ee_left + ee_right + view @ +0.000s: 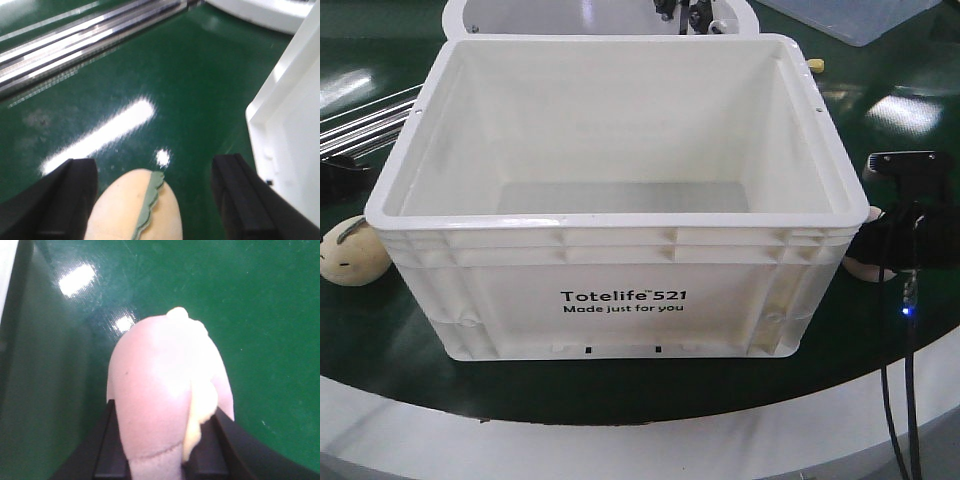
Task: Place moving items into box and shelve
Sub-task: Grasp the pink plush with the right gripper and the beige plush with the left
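The jaws of the left gripper stand wide apart. A beige rounded plush toy with a green scalloped ridge lies between them on the glossy dark green surface, close to one black finger and clear of the other. The jaws of the right gripper are clamped on a pink rounded plush toy with a pale yellow crest. The large white rectangular plastic crate, printed "Totelife 521 Made just for you", stands upright and open-topped mid-surface. The beige toy lies just beside its left wall, and the right gripper is near its right wall. Silver metal rails lie further left.
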Available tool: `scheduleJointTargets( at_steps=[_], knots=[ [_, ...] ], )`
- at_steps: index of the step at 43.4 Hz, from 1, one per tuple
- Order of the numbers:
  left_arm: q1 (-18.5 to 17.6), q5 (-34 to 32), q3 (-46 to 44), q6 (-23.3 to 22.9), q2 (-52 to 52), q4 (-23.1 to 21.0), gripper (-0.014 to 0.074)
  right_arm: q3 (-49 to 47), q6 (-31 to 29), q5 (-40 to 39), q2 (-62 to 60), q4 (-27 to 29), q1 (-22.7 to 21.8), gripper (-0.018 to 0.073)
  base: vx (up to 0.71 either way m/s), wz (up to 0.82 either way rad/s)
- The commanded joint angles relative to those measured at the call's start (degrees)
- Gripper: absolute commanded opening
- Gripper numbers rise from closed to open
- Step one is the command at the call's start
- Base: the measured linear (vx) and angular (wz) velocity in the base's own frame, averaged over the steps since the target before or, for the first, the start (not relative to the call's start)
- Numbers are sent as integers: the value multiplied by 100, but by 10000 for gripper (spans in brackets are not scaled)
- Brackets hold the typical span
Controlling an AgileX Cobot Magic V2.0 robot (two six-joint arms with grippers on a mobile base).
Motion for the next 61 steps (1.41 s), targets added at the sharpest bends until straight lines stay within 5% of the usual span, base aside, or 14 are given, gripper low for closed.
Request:
scheduleJointTargets(
  at_steps=[1,23,40,61],
  knots=[
    [12,-339,-220,-42,124,172,566,-113,-46,-150,-137,-34,-18,-8,0,0],
    [12,277,-201,-42,1204,535,423,-113,-46,-144,-137,-34,-18,-8,0,0],
    [12,351,-201,-42,1247,802,-9,-113,-46,-149,-137,-34,-18,-8,0,0],
    [12,-1064,-213,-118,214,783,-8,-113,-71,-869,-897,-40,-13,-8,0,0]
  ],
)
